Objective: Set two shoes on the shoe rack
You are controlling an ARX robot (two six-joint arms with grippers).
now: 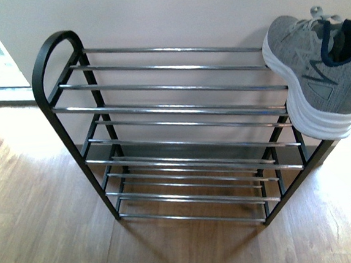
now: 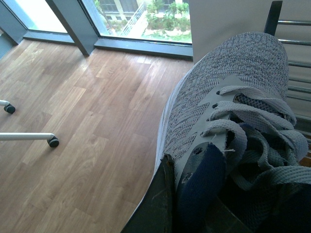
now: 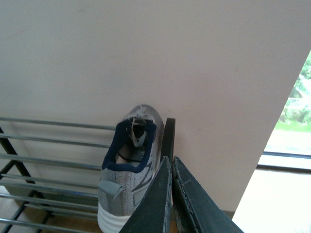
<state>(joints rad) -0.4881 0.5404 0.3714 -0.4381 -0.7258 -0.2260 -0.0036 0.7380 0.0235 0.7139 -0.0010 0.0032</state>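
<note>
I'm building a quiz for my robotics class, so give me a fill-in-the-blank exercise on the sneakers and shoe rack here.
The grey knit sneaker with a white sole rests on the ___ tier of the tall black metal shoe rack.
In the front view it sits at the rack's ___ end.
The jaws of the right gripper are ___, with nothing between them.
The second grey knit sneaker, close in the left wrist view, has a ___ lining.
Missing words: top, right, shut, navy.

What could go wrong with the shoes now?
The shoe on the rack sits at its very end on thin rods; a bump might tip it off. The left claw grips the other shoe only by its edge, so it could slip out.
</note>
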